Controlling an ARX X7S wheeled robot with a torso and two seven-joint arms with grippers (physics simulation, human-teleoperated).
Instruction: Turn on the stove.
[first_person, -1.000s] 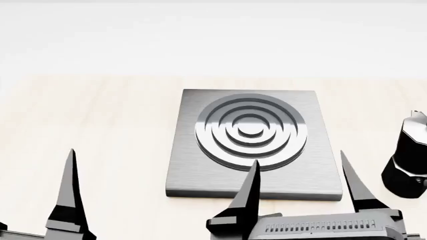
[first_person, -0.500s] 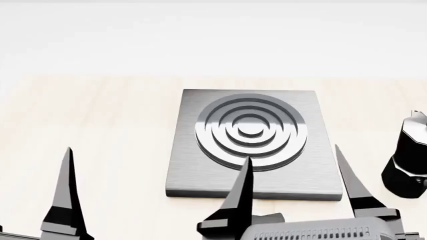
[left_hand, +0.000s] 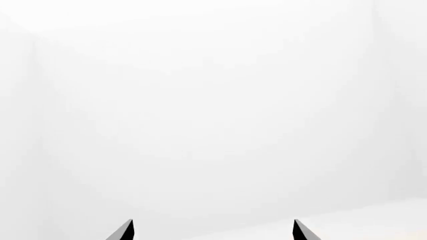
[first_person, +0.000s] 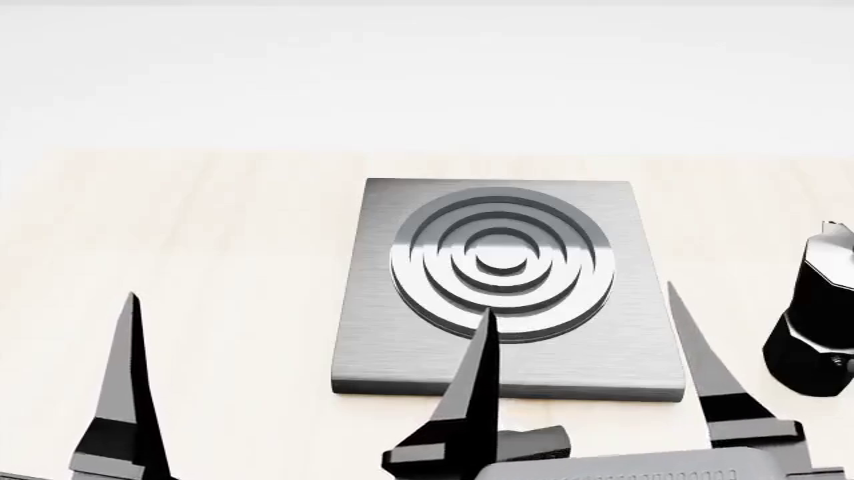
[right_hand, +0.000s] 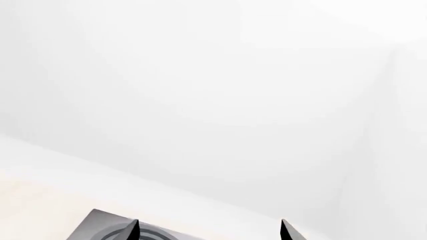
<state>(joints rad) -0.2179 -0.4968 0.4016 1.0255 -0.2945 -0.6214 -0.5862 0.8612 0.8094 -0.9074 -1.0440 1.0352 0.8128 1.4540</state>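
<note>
The stove (first_person: 501, 285) is a flat square grey metal hotplate with raised concentric rings, lying on the light wooden table in the middle of the head view. Its far corner also shows in the right wrist view (right_hand: 100, 227). Its black knob partly shows between my right gripper's fingers, just in front of the near edge. My right gripper (first_person: 581, 320) is open, its two black fingers standing over the stove's near edge; it shows in the right wrist view (right_hand: 210, 231) too. My left gripper is open; only one finger (first_person: 127, 380) shows at the lower left, and both tips (left_hand: 127, 230) show in the left wrist view, empty.
A black moka pot (first_person: 814, 320) stands on the table right of the stove, at the view's right edge. The light wooden table (first_person: 200, 250) extends left of the stove. A white wall lies behind.
My right gripper has shifted a little to the left and its fingers reach slightly farther over the stove's near edge. The left finger has also shifted slightly left and risen in view.
</note>
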